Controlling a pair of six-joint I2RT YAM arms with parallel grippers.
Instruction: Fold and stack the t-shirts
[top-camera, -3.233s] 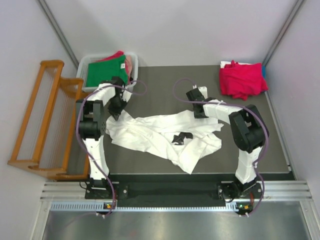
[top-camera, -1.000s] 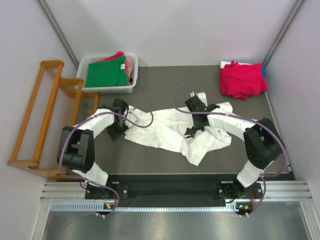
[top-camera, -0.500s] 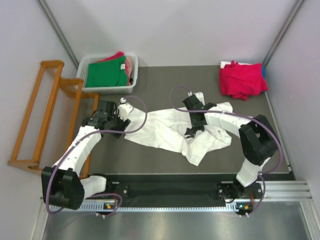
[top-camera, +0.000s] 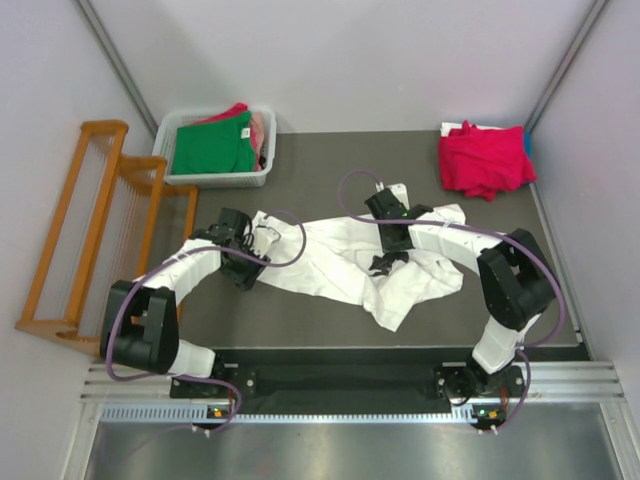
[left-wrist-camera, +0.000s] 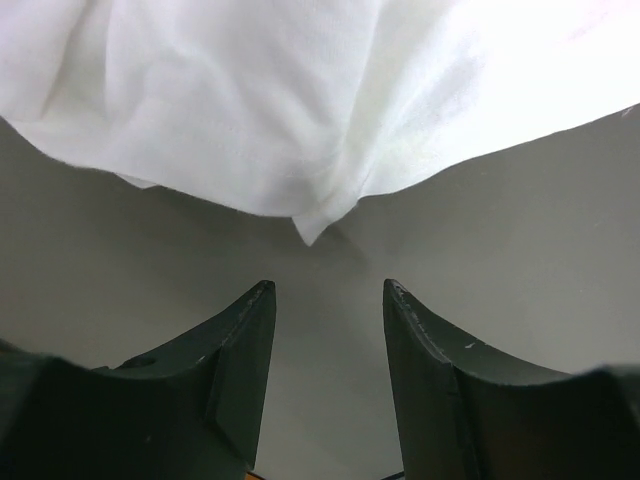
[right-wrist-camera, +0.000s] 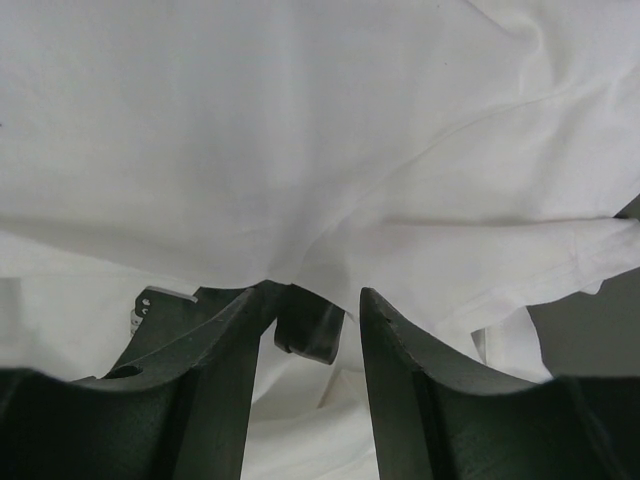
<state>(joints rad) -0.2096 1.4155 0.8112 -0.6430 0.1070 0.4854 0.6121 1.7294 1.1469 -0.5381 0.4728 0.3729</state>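
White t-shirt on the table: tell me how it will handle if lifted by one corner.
The white t-shirt lies crumpled with soft folds, so it will likely droop and trail, not hold shape. Thin edges suggest light weight. Pushing probably bunches it rather than sliding it.

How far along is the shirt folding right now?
Done: nothing clearly; the red pile looks loose, not neatly stacked. In hand: the white t-shirt lies crumpled and unfolded; the left gripper is open just short of its corner, the right gripper is against its cloth. Left: folding it, plus the green shirt in the basket.
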